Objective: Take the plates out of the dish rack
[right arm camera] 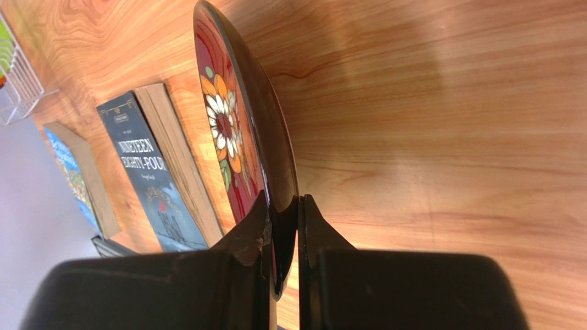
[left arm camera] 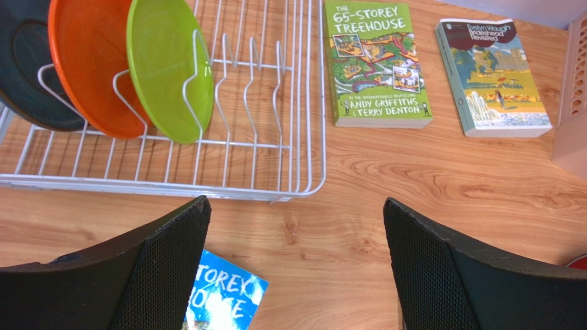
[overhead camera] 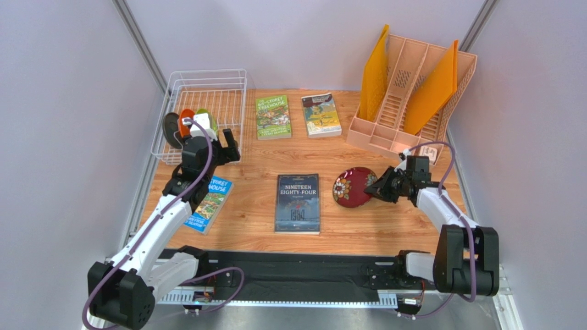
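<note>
The white wire dish rack (overhead camera: 207, 93) stands at the back left. Three plates stand upright in its tines: lime green (left arm camera: 169, 65), orange (left arm camera: 89, 62) and dark teal-grey (left arm camera: 24, 69). My left gripper (left arm camera: 296, 206) is open and empty, just in front of the rack's near rim (left arm camera: 165, 187), to the right of the plates; it also shows in the top view (overhead camera: 233, 148). My right gripper (right arm camera: 297, 203) is shut on the rim of the dark red floral plate (right arm camera: 227, 130). It holds the plate (overhead camera: 353, 187) low over the table, right of centre. Whether the plate touches the wood, I cannot tell.
A green Treehouse book (overhead camera: 273, 117) and a Brideshead book (overhead camera: 321, 115) lie at the back. A dark Nineteen Eighty-Four book (overhead camera: 297, 203) lies left of the red plate. A blue book (overhead camera: 210, 203) lies under my left arm. A peach organizer (overhead camera: 413, 96) stands back right.
</note>
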Controlling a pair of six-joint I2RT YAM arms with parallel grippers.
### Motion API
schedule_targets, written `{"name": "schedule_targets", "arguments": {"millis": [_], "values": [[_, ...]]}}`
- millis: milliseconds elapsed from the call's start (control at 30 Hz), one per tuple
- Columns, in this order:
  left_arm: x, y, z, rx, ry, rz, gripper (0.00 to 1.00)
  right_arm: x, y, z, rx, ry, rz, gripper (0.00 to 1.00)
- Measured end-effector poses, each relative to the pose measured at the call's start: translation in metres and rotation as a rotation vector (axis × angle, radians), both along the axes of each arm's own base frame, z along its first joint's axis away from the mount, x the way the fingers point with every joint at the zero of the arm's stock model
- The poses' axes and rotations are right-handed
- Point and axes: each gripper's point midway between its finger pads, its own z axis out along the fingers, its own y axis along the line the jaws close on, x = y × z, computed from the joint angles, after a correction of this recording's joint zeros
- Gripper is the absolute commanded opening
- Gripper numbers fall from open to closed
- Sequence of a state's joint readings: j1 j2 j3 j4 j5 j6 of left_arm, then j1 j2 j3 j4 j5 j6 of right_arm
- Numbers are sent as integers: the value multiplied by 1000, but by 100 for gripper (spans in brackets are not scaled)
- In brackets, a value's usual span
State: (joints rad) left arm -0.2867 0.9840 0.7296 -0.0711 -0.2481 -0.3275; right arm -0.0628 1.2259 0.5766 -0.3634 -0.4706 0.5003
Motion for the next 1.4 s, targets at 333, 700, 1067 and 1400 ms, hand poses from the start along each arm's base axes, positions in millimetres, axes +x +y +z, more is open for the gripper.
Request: {"name": "schedule_targets", "arguments": {"millis": [333, 700, 1067, 1400], "values": [[0, 1, 0, 2, 1, 5, 100, -5, 1, -14, 15, 38, -7, 36], [1, 2, -6, 10, 17, 11, 100, -9, -5, -32, -11, 114, -39, 59], [22, 33, -32, 53, 104, 112, 100, -8, -28, -28, -142, 117, -103, 67], [67, 74, -27, 92, 106, 223, 99, 1, -47, -2, -242, 61, -150, 67]]}}
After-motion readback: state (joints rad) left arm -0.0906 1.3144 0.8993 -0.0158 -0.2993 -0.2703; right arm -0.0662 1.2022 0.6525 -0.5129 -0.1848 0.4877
